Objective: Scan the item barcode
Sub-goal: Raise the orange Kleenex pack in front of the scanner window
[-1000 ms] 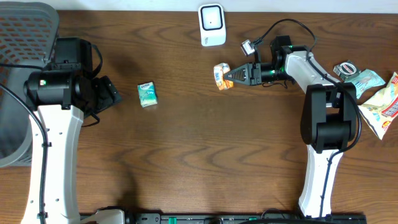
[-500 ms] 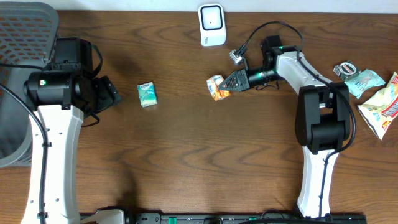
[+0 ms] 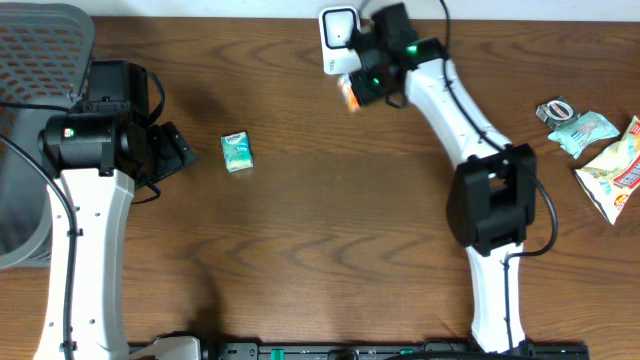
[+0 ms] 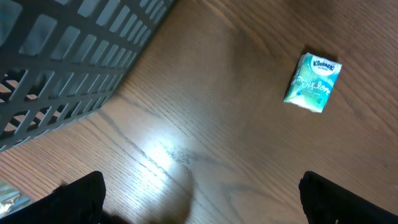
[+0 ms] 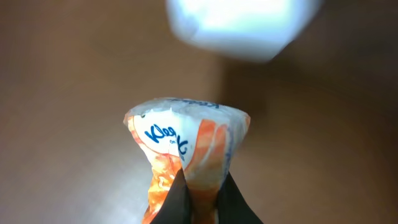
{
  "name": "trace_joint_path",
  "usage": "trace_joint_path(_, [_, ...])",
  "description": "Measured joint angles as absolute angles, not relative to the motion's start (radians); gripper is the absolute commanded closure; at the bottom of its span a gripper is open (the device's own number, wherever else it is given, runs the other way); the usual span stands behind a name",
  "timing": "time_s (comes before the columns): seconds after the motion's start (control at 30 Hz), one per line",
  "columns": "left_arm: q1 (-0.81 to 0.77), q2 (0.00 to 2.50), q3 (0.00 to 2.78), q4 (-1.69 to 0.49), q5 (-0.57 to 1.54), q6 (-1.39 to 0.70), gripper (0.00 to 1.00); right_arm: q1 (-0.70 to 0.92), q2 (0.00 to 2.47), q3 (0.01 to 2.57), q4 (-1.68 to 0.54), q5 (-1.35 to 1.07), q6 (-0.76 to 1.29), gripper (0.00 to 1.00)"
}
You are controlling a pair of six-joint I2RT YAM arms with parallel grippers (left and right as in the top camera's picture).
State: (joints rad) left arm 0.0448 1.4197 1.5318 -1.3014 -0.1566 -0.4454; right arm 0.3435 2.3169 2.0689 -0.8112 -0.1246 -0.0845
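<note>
Orange pack [image 5: 186, 140] at the scanner [image 3: 338, 35]
The right gripper [image 5: 198, 180] pinches the pack by the table's [image 3: 300, 250] far edge; the left gripper [image 4: 202, 202] gapes open.

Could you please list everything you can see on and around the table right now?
table: one, brown wood, under everything
basket: one, grey mesh, far left
scanner: one, white, top centre
orange tissue pack: one, orange and white, pinched beside the scanner
green tissue pack: one, green, lying near the left gripper
teal packet: one, teal, right edge
yellow packet: one, yellow and white, right edge
small round item: one, grey, beside the teal packet
left gripper: one, black, open, empty
right gripper: one, black, shut on the orange tissue pack
</note>
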Motion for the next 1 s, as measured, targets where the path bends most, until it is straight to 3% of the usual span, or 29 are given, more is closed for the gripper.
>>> trace_joint_path(0.17, [0.045, 1.42, 1.532, -1.302, -0.157, -0.445, 0.02, 0.412, 2.317, 2.077, -0.592, 0.225, -0.208, 0.99])
trace_joint_path(0.37, [0.045, 1.42, 1.532, -1.302, -0.157, -0.445, 0.02, 0.429, 2.327, 2.08, -0.323, 0.36, -0.441, 0.99])
trace_joint_path(0.63, [0.045, 1.42, 1.532, -1.301, -0.157, -0.445, 0.02, 0.422, 2.4, 2.081, -0.151, 0.366, -0.659, 0.99])
trace_joint_path(1.0, [0.045, 1.42, 1.532, -1.301, -0.157, -0.445, 0.02, 0.422, 2.441, 2.081, -0.098, 0.3, -0.852, 0.99])
